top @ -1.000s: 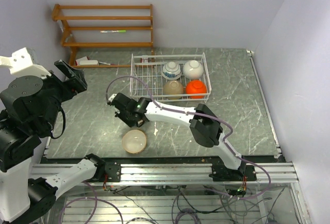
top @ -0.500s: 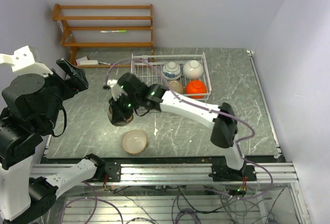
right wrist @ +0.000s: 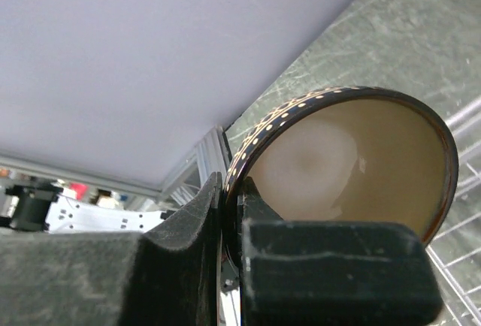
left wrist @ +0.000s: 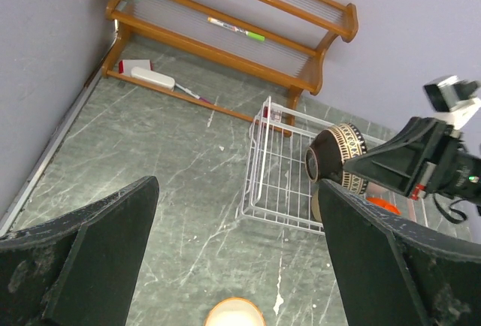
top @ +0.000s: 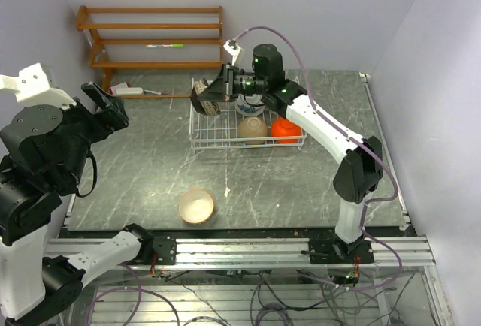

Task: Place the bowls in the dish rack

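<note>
My right gripper (top: 219,95) is shut on the rim of a dark brown bowl with gold dots and a tan inside (top: 203,99). It holds the bowl on its side above the left end of the white wire dish rack (top: 201,132). In the right wrist view the fingers (right wrist: 203,213) pinch the bowl's rim (right wrist: 353,161). The rack holds a cream-beige bowl (top: 253,127), an orange-red bowl (top: 286,128) and a blue-and-white bowl (top: 248,106), partly hidden by the arm. A pale bowl with a brownish rim (top: 196,206) sits on the table near the front. My left gripper (top: 107,110) is open, raised at the left.
An orange-brown wooden slatted shelf (top: 154,37) stands against the back wall, with a green-tipped pen on it. A small white and red object (top: 126,91) lies at its foot. In the left wrist view the rack (left wrist: 259,168) and the held bowl (left wrist: 340,159) show ahead.
My right arm lifted the brown bowl off the table at the front left and swung it back and up over the rack's left end. The left arm barely moved.
</note>
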`<move>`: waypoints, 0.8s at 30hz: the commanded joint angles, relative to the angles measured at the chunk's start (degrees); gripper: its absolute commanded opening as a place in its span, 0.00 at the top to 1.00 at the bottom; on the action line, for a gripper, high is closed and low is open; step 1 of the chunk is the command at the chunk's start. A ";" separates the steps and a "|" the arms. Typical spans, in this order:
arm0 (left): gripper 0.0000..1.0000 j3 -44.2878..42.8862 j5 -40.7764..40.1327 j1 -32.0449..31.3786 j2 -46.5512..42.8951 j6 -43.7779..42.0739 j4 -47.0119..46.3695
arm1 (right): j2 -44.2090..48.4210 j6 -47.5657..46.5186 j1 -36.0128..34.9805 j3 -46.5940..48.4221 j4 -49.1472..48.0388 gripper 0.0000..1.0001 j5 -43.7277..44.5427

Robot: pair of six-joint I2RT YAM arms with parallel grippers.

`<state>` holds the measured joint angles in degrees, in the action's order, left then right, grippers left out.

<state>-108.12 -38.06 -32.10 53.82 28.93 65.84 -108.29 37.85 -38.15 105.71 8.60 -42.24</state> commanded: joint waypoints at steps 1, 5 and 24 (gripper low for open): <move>0.01 -1.97 0.07 -0.33 0.42 -1.16 -1.36 | -2.37 15.28 3.74 -6.79 -18.23 1.00 -5.45; 0.01 -2.19 -0.16 -0.33 0.34 -1.47 -0.74 | -4.53 20.88 5.87 -9.16 -24.94 1.00 -4.01; 0.01 -2.54 -0.48 -0.33 0.08 -2.51 0.07 | -17.94 45.28 7.74 -18.18 -49.68 1.00 5.85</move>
<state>-110.10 -38.13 -32.10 53.91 27.40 66.17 -125.29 76.88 -30.81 86.43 -31.38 -38.70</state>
